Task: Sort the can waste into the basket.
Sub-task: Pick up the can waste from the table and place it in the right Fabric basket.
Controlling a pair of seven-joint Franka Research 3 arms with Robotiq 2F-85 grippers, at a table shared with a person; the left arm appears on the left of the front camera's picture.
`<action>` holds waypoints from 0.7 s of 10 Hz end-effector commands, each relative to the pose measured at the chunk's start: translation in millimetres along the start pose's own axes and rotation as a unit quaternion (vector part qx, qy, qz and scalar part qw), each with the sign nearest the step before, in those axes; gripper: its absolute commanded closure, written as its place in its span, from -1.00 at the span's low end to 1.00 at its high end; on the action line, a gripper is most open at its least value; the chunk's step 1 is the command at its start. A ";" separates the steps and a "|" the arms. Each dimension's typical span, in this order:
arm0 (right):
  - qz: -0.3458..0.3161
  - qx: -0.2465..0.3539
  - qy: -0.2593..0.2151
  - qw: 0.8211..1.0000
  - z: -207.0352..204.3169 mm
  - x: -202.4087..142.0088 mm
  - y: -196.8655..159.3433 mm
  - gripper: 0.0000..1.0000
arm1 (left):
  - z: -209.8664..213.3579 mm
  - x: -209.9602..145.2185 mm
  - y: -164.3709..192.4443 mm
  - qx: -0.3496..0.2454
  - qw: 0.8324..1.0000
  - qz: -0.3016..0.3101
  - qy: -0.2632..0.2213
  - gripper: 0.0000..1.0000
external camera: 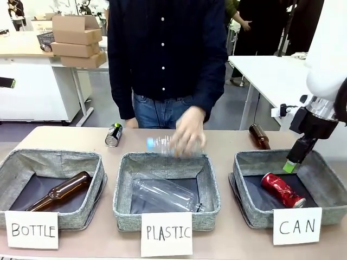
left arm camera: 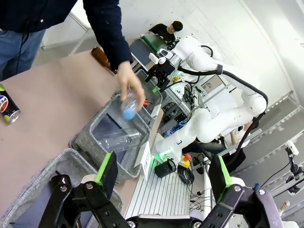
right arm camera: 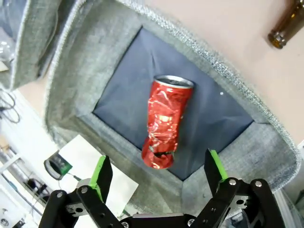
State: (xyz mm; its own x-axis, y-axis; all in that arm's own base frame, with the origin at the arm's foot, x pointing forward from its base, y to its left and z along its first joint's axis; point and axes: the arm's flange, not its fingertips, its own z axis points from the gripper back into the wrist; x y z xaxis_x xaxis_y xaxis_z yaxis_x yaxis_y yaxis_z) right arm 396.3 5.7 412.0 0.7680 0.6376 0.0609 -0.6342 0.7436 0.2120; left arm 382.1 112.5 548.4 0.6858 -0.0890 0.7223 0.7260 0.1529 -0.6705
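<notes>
Right gripper: jaws wide apart, empty, hanging over the rectangular grey fabric basket signed CAN. We see the dented red metal can lying on its side on that basket's dark floor, clear of the fingers. Black metal can lies on the table at the far side. Left gripper: jaws apart, holding nothing. Person's hand grips a clear plastic bottle.

Cloth, metal and glass surfaces.
Centre frame: red can is glossy crumpled metal; basket is rough woven grey cloth with a matt dark floor. Upper right: bottle glossy brown, probably glass; table smooth, matt.
</notes>
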 end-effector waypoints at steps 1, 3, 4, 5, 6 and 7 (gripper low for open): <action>0.009 0.039 -0.043 0.998 3.3 1.8 -6.4 -1.00 | -1.0 0.2 -1.4 -0.008 1.000 -0.013 -0.008 -1.00; -0.097 0.264 -0.210 0.936 39.1 7.8 7.4 -1.00 | -1.0 0.2 -1.4 -0.008 1.000 -0.013 -0.008 -1.00; -0.090 0.406 -0.262 0.871 63.6 3.2 17.2 -1.00 | -1.0 0.2 -1.4 -0.008 1.000 -0.013 -0.008 -1.00; -0.070 0.446 -0.293 0.843 72.8 -4.0 18.6 -1.00 | -1.0 0.2 -1.4 -0.008 1.000 -0.013 -0.008 -1.00; -0.013 0.522 -0.350 0.778 83.8 -18.9 12.2 -1.00 | -1.0 0.2 -1.4 -0.008 1.000 -0.013 -0.008 -1.00; 0.002 0.553 -0.419 0.721 85.7 -32.3 0.5 -1.00 | -1.0 0.2 -1.4 -0.008 1.000 -0.013 -0.008 -1.00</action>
State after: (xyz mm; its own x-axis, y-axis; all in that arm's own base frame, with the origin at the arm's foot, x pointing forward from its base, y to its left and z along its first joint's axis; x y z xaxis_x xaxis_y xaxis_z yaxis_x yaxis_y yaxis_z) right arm 376.9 -9.3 512.4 0.8579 0.3062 0.4126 -0.5010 0.3204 0.8039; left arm 382.1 112.6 548.6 0.6857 -0.0888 0.7225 0.7261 0.1533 -0.6703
